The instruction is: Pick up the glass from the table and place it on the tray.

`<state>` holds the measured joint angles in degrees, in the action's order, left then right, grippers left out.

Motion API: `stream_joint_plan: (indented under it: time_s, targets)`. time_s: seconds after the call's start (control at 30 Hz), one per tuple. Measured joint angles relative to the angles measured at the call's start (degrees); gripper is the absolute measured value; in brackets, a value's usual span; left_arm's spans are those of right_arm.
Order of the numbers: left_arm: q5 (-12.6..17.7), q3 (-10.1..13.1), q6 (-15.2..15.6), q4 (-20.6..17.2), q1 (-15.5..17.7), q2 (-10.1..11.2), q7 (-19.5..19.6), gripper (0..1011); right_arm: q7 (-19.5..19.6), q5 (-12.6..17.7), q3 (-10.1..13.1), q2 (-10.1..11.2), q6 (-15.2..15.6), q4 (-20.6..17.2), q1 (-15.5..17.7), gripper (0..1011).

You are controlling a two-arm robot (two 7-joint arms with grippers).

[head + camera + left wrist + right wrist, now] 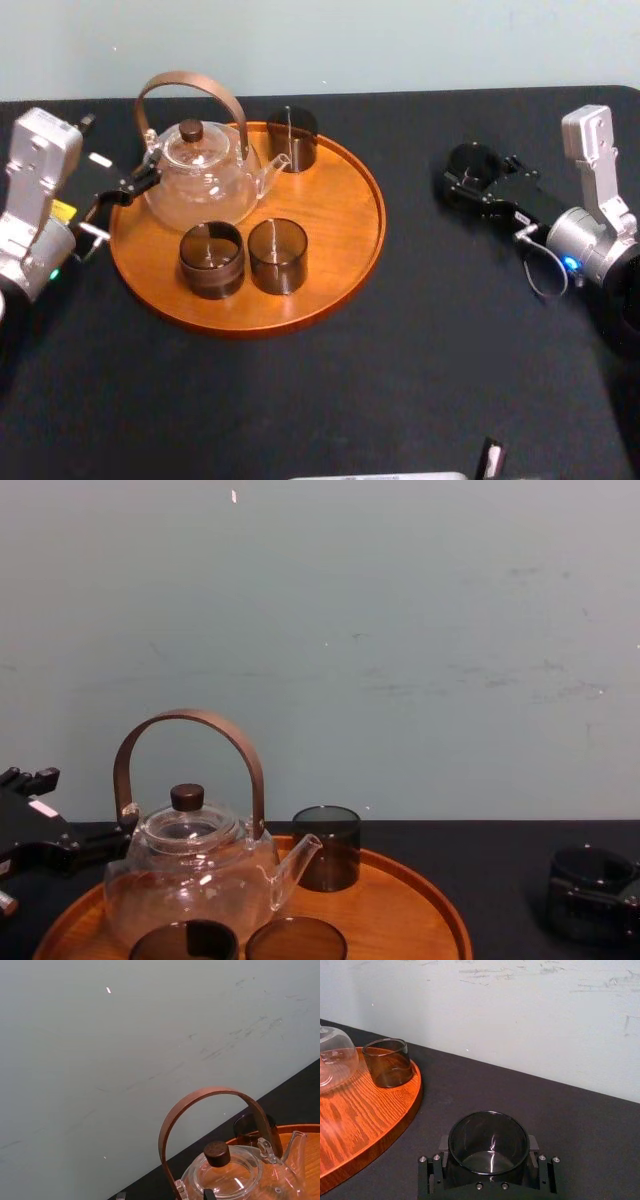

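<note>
A dark smoked glass [468,160] stands on the black table [400,380] to the right of the tray. My right gripper [466,180] is shut on the glass [488,1130], with one finger pressed against each side; the chest view shows the glass [588,868] low at the far right. The round orange-brown tray [370,250] lies left of centre. My left gripper [140,182] hovers at the tray's left edge, beside the glass teapot [200,180], open and holding nothing.
The teapot with its brown arched handle [210,1097] fills the tray's left half. Three dark glasses [292,138] [211,258] [277,255] also stand on the tray. Bare wood [335,215] shows on its right side. A small object [490,458] sits at the table's front edge.
</note>
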<state>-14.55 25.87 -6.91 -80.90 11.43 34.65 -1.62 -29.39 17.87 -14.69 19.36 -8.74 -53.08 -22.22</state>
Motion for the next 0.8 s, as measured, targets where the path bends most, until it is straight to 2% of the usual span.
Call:
stream_joint_plan:
  time_s: [0.7,0.8]
  targets:
    - [0.0,0.0,0.0,0.0,0.0,0.0,0.0,1001,0.1,0.1,0.0,0.0,0.1,0.0,0.0,903]
    - [0.0,0.0,0.0,0.0,0.0,0.0,0.0,1001,-0.8,0.4,-0.1,0.0,0.0,0.0,-0.1,903]
